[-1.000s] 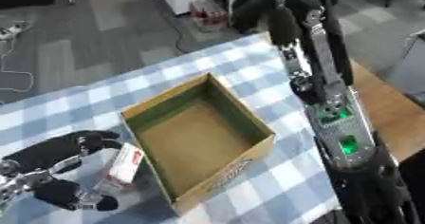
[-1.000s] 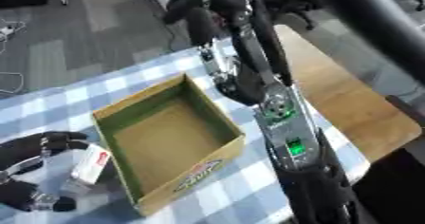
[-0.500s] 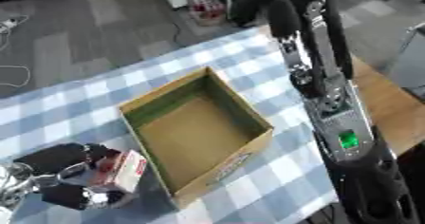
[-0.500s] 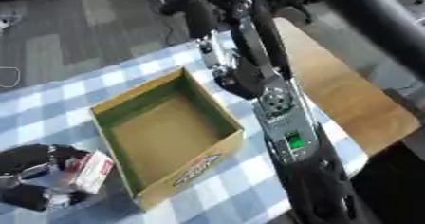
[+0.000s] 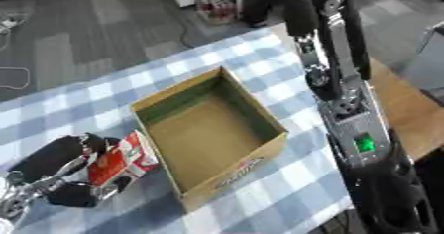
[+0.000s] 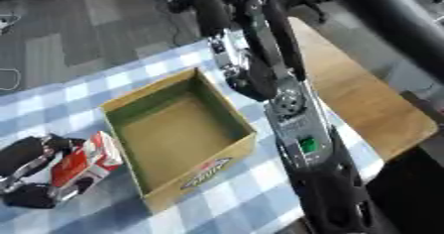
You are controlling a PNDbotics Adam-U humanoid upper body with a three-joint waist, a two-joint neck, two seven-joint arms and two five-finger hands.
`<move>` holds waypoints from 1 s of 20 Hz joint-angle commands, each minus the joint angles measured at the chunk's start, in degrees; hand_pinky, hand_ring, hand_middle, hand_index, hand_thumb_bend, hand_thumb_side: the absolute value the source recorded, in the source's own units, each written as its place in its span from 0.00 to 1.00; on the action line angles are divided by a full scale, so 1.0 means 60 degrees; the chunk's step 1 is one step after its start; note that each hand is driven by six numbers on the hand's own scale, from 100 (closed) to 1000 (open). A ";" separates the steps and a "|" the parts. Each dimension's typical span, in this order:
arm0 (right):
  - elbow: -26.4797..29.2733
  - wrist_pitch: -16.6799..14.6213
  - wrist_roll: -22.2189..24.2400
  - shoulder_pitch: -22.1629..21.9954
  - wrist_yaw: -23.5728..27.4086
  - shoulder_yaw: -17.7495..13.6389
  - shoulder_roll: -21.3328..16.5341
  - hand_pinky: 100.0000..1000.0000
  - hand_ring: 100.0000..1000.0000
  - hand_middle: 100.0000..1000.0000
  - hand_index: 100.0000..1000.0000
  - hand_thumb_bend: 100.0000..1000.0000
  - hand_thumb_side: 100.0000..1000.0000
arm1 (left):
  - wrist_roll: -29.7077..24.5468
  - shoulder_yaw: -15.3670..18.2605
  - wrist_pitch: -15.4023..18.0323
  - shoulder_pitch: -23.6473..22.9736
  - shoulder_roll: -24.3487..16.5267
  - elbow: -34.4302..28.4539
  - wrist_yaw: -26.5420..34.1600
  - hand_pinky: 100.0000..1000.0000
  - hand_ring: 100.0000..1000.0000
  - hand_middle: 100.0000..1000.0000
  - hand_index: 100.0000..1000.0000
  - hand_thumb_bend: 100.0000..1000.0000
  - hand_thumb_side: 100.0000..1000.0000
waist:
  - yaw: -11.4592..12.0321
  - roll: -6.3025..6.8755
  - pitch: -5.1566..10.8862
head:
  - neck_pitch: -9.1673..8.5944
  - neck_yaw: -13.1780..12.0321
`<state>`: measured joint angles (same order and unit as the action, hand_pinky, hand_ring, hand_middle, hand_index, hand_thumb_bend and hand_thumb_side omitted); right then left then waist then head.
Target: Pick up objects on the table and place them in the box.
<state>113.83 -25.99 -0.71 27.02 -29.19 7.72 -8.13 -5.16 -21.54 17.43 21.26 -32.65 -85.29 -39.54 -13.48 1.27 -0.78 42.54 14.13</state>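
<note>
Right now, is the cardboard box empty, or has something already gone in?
Empty. The box shows only its bare brown floor. The red and white carton is still outside it, at its left wall, held in the left hand.

The box (image 5: pixel 232 174) logo is too blurred to read.

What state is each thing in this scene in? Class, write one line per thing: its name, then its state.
Cardboard box: open at the top, upright, empty inside.
Red and white carton: outside the box at its left wall, tilted, held.
Left hand: fingers curled round the carton.
Right arm: stretched along the table's right side; its hand is visible at the top of the view.
Checked tablecloth: spread flat under the box.
</note>
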 commanded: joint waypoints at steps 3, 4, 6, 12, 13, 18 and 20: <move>0.0128 0.0012 -0.0043 0.0143 0.0034 -0.0045 -0.0037 0.38 0.44 0.48 0.54 0.00 1.00 | 0.0190 0.0622 -0.0686 0.0068 -0.0780 -0.1360 0.0769 0.00 0.00 0.00 0.24 0.06 0.76 | 0.0063 -0.0004 0.0101 | -0.0095 0.0097; 0.0128 0.0009 -0.0044 0.0134 0.0034 -0.0044 -0.0052 0.38 0.44 0.48 0.54 0.00 1.00 | 0.0101 0.0756 -0.0862 0.0109 -0.0958 -0.1683 0.0751 0.00 0.00 0.00 0.24 0.06 0.77 | 0.0076 -0.0001 0.0109 | -0.0086 0.0099; 0.0128 -0.0008 -0.0038 0.0114 0.0038 -0.0024 -0.0091 0.38 0.44 0.48 0.54 0.00 1.00 | -0.0033 0.0897 -0.1162 0.0316 -0.1169 -0.2158 0.0957 0.00 0.00 0.00 0.24 0.07 0.77 | 0.0092 0.0002 0.0127 | -0.0089 0.0091; 0.0128 -0.0104 0.0093 0.0137 0.0105 0.0109 -0.0078 0.39 0.45 0.48 0.54 0.00 1.00 | 0.0031 0.0111 -0.0409 0.1933 -0.1151 -0.1914 0.1082 0.00 0.00 0.00 0.24 0.09 0.78 | 0.0013 0.0047 0.0165 | -0.0408 -0.0003; 0.0128 -0.0126 0.0128 0.0161 0.0121 0.0132 -0.0045 0.39 0.45 0.48 0.54 0.00 1.00 | 0.0166 -0.0062 -0.0057 0.2198 -0.1023 -0.1616 0.1038 0.00 0.00 0.00 0.24 0.09 0.78 | -0.0028 0.0059 0.0160 | -0.0460 -0.0033; 0.0128 -0.0191 0.0283 0.0294 0.0199 0.0193 0.0153 0.39 0.45 0.48 0.54 0.00 1.00 | 0.0780 -0.0610 0.1774 0.3093 -0.0258 0.0243 0.0710 0.00 0.00 0.00 0.25 0.10 0.79 | -0.0266 0.0088 0.0123 | -0.0522 -0.0208; 0.0128 -0.0219 0.0369 0.0358 0.0196 0.0215 0.0232 0.39 0.45 0.49 0.54 0.00 1.00 | 0.0966 -0.0703 0.2423 0.3313 0.0059 0.1002 0.0565 0.00 0.00 0.00 0.25 0.10 0.79 | -0.0369 0.0088 0.0099 | -0.0551 -0.0279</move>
<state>113.83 -27.24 1.15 27.98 -28.23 8.90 -7.04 -0.04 -25.70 29.66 39.82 -32.53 -81.19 -35.48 -15.82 1.91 -0.70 40.16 13.09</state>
